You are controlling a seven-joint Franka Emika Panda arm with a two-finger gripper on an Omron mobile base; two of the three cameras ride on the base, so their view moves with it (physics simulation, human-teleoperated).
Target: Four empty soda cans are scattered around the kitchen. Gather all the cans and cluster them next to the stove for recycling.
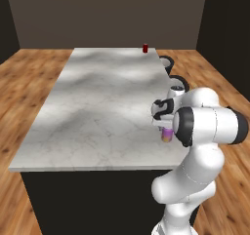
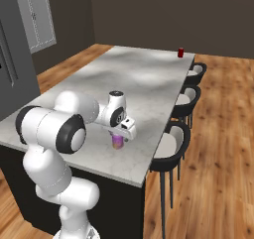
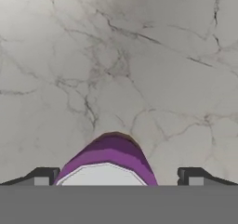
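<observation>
Pincer (image 3: pixel 116 179) spread wide astride the purple can (image 2: pixel 117 142), gripping nothing, near the desk (image 1: pixel 97 107) edge; bare marble beyond.

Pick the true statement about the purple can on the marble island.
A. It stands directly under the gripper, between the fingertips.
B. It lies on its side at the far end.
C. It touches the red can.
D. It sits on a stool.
A: the purple can stands upright under the gripper, a fingertip on either side.

Two soda cans: one purple-pink can (image 1: pixel 167 135), one red can (image 1: pixel 145 48). Three black stools (image 2: pixel 170 149). One marble island counter (image 1: pixel 97 107).
</observation>
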